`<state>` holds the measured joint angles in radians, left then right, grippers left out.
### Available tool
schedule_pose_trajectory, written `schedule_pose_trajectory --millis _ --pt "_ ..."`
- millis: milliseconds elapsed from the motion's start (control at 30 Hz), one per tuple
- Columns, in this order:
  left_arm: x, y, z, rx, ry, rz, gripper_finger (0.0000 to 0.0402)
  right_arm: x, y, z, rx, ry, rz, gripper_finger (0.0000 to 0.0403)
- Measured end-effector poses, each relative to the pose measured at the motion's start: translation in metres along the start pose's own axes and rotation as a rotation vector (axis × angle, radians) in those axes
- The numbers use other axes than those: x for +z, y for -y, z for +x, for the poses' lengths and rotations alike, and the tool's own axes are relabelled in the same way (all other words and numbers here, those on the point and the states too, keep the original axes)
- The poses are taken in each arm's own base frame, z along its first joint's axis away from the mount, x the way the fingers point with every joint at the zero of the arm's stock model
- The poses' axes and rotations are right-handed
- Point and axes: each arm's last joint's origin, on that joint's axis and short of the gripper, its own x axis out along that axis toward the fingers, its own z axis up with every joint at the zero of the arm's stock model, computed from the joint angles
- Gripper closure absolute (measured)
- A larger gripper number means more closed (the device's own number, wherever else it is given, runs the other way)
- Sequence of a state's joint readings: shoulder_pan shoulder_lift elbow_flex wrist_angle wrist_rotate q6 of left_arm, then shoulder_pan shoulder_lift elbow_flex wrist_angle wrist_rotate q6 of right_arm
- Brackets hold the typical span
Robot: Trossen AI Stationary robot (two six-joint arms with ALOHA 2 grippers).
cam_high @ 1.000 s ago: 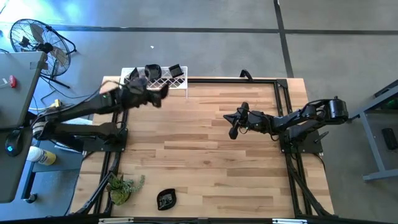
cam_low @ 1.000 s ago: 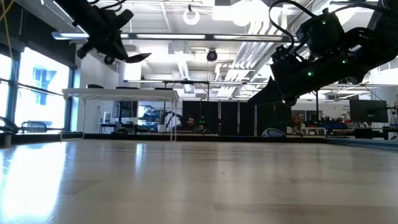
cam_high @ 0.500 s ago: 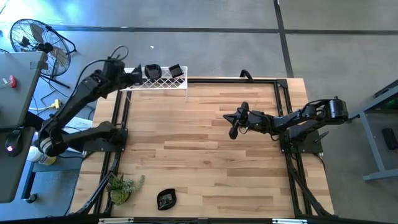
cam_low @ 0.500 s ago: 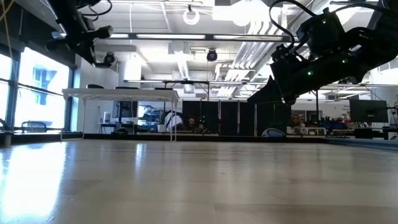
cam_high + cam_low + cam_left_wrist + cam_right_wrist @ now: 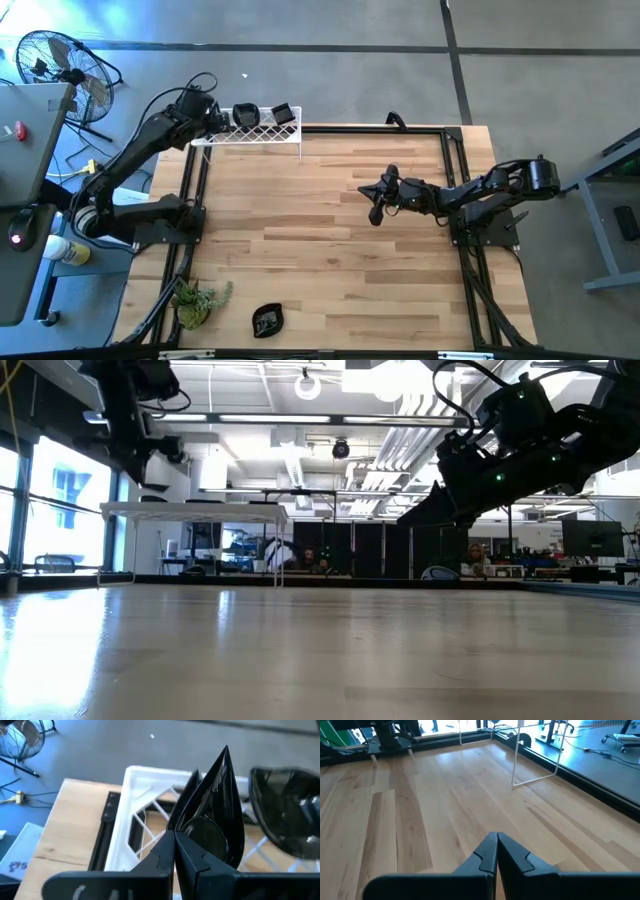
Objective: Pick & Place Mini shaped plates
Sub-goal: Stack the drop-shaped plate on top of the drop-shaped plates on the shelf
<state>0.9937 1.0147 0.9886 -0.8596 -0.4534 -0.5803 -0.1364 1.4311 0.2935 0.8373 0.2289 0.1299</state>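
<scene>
A teardrop plate (image 5: 212,815) stood gripped in the left gripper's (image 5: 174,851) closed fingers above the white rack (image 5: 255,133), carried there from over the table (image 5: 330,240) moments earlier; placement looked imminent. The right gripper (image 5: 375,203) hovered closed, empty

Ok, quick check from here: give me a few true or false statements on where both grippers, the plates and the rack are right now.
1. The left gripper is shut on a teardrop plate above the white rack. True.
2. The right gripper holds a plate. False: it is shut on nothing, above the bare table.
3. Two plates already stand in the rack. True: and.
4. The rack sits at the table's near edge beside the plant. False: it is at the far left corner.
5. One plate lies near the front edge. True.
</scene>
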Motion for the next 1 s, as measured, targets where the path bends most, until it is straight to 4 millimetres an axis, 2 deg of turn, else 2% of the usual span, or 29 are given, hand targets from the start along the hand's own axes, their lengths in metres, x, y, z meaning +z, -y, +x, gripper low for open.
schedule_pose_trajectory --millis 700,1000 --pt "-0.0019 0.005 0.0068 0.082 0.02 0.004 0.0401 0.0006 0.0 0.0 -0.002 0.006 0.001 0.0398" --pt "-0.0025 0.005 0.0068 0.075 0.009 0.003 0.0359 0.0006 0.0001 0.0 -0.002 0.006 0.001 0.0401"
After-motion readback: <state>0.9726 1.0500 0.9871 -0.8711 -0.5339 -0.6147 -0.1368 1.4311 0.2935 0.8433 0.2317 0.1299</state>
